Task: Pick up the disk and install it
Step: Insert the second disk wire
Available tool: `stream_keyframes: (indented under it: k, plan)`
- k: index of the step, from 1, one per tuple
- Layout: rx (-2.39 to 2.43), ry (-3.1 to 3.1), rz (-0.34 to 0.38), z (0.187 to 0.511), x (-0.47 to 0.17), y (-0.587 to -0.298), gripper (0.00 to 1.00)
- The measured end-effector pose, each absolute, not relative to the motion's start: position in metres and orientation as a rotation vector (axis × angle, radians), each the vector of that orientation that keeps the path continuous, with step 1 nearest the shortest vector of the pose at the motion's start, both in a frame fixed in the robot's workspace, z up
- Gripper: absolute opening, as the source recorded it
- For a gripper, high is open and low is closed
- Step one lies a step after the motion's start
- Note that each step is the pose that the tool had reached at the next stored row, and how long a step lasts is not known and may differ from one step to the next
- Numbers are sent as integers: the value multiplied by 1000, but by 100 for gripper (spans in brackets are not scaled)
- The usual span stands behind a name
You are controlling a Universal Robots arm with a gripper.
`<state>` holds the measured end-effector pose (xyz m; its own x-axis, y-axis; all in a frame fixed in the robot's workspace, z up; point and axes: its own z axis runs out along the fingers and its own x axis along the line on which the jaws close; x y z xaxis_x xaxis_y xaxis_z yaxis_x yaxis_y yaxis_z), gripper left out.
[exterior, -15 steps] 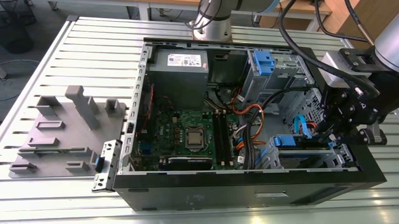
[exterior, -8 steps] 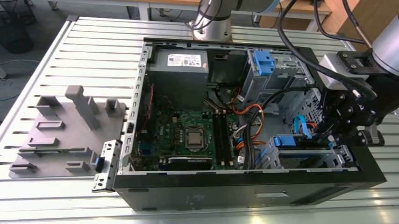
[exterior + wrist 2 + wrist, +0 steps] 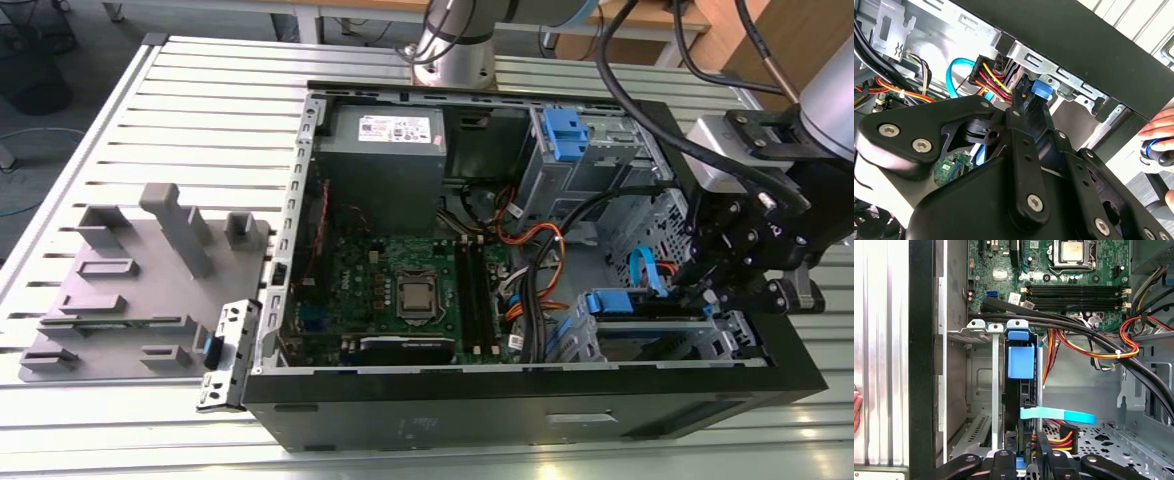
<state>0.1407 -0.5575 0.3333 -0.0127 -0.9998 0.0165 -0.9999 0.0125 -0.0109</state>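
Observation:
The disk (image 3: 1021,395) stands on edge in the metal bay (image 3: 981,385) at the case's front corner, its blue carrier frame (image 3: 1020,361) facing the motherboard. In the exterior view the carrier frame (image 3: 607,301) shows in the bay at the exterior view's lower right. My gripper (image 3: 1024,456) is at the disk's near end, its black fingers (image 3: 1003,458) parted around both flat sides, not yet gripping. In the second wrist view my gripper (image 3: 1023,100) reaches into the bay beside a blue tab (image 3: 1040,89). In the exterior view the gripper (image 3: 703,290) reaches into the right end of the bay.
A blue flat cable (image 3: 1056,414) and a power plug (image 3: 1066,432) with red and yellow wires lie beside the disk. Thick black cables (image 3: 1074,325) cross above the bay. The drive cage (image 3: 567,140) and power supply (image 3: 384,135) sit at the back. A hand (image 3: 1159,132) rests outside the case.

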Motion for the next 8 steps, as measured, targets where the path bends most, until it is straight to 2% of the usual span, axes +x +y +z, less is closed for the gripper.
stream_keyframes:
  k: [8]
  plan:
    - [2204,-2232,30,333,141,-558,30]
